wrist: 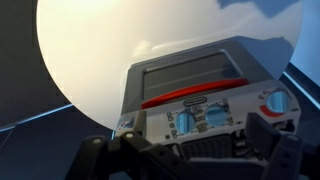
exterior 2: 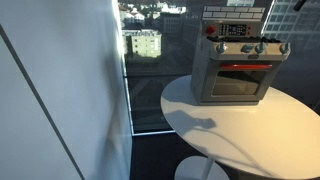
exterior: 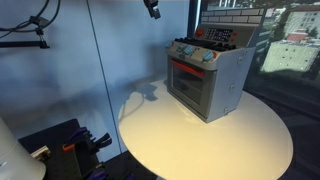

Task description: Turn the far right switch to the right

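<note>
A grey toy oven (exterior: 205, 72) with a red door handle stands on the round white table (exterior: 200, 140); it shows in both exterior views (exterior 2: 235, 70). A row of knobs (exterior 2: 250, 47) runs along its front top edge, and the end knob (exterior 2: 283, 46) sits at one corner. In the wrist view the oven (wrist: 190, 85) lies below me, with two blue knobs (wrist: 200, 119) and another blue knob (wrist: 275, 102) at the right end. My gripper (wrist: 185, 160) is open and empty, its fingers spread above the knob row. In an exterior view it (exterior: 152, 8) hangs high above the table, apart from the oven.
The table's rim (exterior 2: 200, 140) curves round near the oven. A blue wall panel (exterior: 70, 60) and a window with a city view (exterior 2: 145, 50) stand beside the table. Dark equipment (exterior: 70, 140) sits low next to the table.
</note>
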### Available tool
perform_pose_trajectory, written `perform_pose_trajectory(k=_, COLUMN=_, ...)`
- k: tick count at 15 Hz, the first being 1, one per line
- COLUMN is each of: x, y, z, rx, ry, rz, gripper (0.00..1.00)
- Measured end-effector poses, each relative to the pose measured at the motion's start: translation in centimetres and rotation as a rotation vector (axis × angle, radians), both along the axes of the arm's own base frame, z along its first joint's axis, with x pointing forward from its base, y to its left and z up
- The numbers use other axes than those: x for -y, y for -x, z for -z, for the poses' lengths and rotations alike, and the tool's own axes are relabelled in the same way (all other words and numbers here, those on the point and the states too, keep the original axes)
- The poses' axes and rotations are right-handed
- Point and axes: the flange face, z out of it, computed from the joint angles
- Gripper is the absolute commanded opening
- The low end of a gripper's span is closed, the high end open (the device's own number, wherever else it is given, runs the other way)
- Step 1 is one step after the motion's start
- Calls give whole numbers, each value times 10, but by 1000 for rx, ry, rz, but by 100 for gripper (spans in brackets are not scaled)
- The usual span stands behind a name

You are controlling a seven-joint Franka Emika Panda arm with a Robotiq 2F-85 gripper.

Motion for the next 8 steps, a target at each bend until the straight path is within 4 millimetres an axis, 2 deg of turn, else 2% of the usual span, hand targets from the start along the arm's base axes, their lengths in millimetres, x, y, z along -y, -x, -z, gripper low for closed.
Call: perform_pose_trajectory(k=8, x=54, y=-4, z=17, rx=21, ry=-14, rz=95, gripper=100)
